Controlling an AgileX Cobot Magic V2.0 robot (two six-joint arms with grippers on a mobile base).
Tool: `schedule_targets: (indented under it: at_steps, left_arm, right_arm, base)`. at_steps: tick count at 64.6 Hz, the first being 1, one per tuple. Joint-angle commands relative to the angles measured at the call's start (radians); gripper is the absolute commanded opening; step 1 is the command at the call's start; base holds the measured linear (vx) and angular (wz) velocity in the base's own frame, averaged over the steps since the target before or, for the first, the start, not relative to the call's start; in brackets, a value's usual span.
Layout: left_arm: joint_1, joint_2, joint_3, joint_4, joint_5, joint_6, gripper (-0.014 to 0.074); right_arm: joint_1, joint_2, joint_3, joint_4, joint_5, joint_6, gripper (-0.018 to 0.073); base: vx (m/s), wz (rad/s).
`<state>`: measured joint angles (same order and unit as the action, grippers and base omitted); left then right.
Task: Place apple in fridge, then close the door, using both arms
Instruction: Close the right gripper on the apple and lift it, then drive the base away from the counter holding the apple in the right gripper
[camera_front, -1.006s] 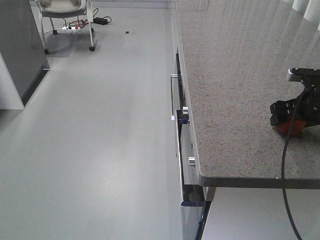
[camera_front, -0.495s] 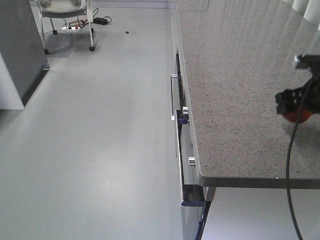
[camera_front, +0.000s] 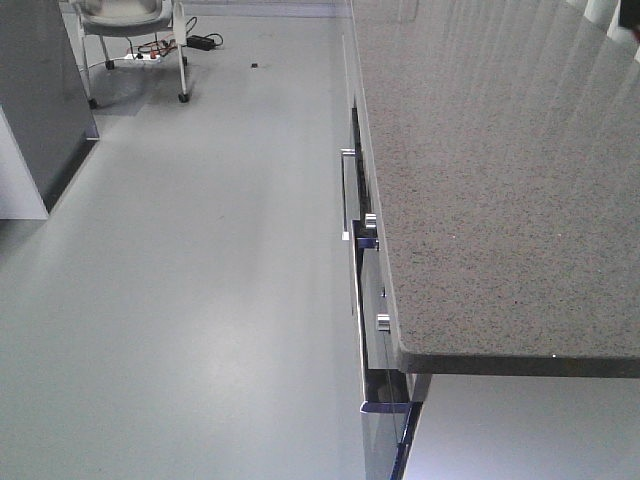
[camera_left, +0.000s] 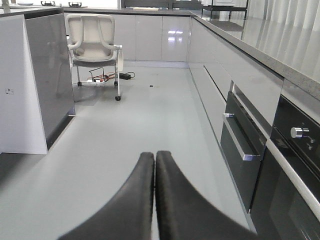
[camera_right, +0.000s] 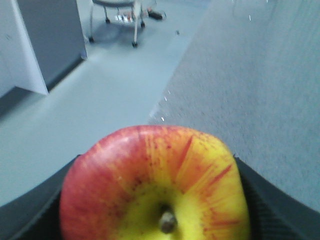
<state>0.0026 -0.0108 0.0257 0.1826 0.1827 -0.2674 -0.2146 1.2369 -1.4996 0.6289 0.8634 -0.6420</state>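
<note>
Pinching the apple (camera_right: 150, 170) in my right hand (camera_right: 155, 215): red, streaked yellow around its stem; my left hand (camera_left: 154, 167) pressed together.

Speckled granite countertop (camera_front: 480, 180) above built-in ovens (camera_left: 236, 161) (white office chair (camera_left: 94, 35) beyond)
</note>
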Motion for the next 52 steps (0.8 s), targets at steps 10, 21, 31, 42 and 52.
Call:
schedule_targets:
  at_steps: [10,21,31,42,52]
  left_arm:
    - [-0.003,-0.016,0.028,-0.001,-0.071,-0.007,-0.0006]
    - [-0.003,-0.016,0.028,-0.001,-0.071,-0.007,-0.0006]
    - [-0.003,-0.016,0.028,-0.001,-0.071,-0.007,-0.0006]
    - [-0.003,-0.016,0.028,-0.001,-0.071,-0.007,-0.0006]
    - [-0.003,-0.016,0.028,-0.001,-0.071,-0.007,-0.0006]
  right_arm:
    - [-0.003,-0.077,-0.030,0.050,-0.041,-0.014,-0.0011]
    - [-0.003,-0.078,-0.030,0.064,-0.042,-0.014,-0.0011]
    - [-0.003,-0.078,-0.030,0.064,-0.042,-0.014,-0.0011]
    - [-0.003,-0.078,-0.030,0.064,-0.042,-0.014,-0.0011]
    - [-0.003,-0.078,-0.030,0.064,-0.042,-0.014,-0.0011]
  base:
    - [0.00,0.00]
    - [0.00,0.00]
    - [0.00,0.00]
    - [0.00,0.00]
    - [0.00,0.00]
